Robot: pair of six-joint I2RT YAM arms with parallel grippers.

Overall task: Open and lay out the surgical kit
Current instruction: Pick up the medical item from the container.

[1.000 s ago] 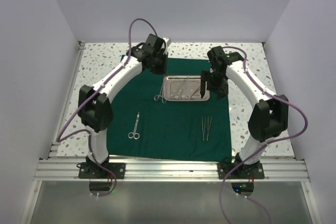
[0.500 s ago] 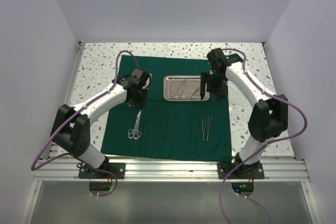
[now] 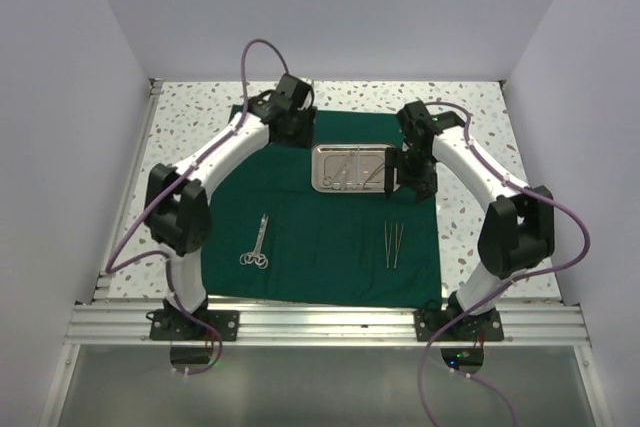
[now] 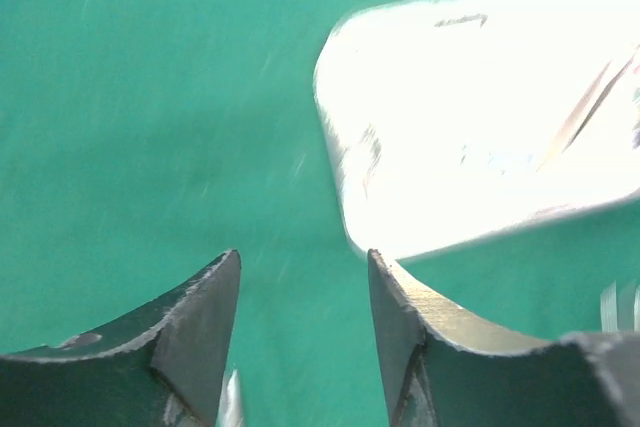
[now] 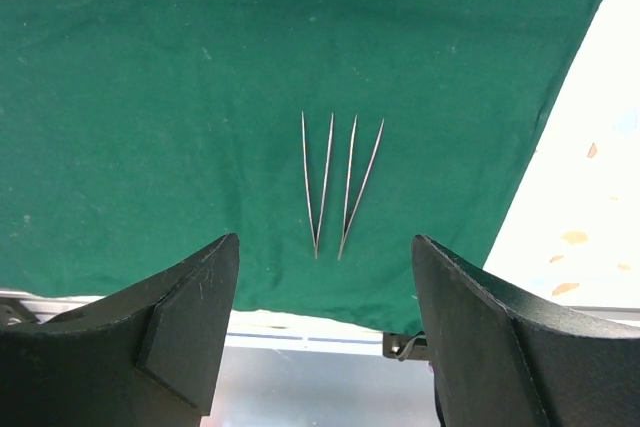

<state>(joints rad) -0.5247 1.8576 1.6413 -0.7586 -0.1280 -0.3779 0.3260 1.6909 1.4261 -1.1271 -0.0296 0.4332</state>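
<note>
The dark green drape (image 3: 320, 237) lies spread flat on the table. The steel tray (image 3: 325, 179) sits on its far half with slender instruments (image 3: 346, 167) inside. Scissors (image 3: 257, 243) lie at the drape's front left, and two tweezers (image 3: 393, 244) at its front right. My left gripper (image 3: 298, 132) hovers open and empty off the tray's (image 4: 480, 117) left end, over bare drape (image 4: 150, 127); that view is blurred. My right gripper (image 3: 390, 177) stands open and empty at the tray's right end, with the tweezers (image 5: 340, 187) seen between its fingers (image 5: 185, 322).
Speckled white tabletop (image 3: 470, 197) borders the drape at the left, right and back. An aluminium rail (image 3: 320, 322) runs along the near edge, with both arm bases bolted to it. Plain walls close in the left, right and back.
My left arm dipped to the scissors at the front left, then swung back beside the tray, and its jaws opened. A ring-handled instrument by the tray's left end is gone. The right arm barely moved.
</note>
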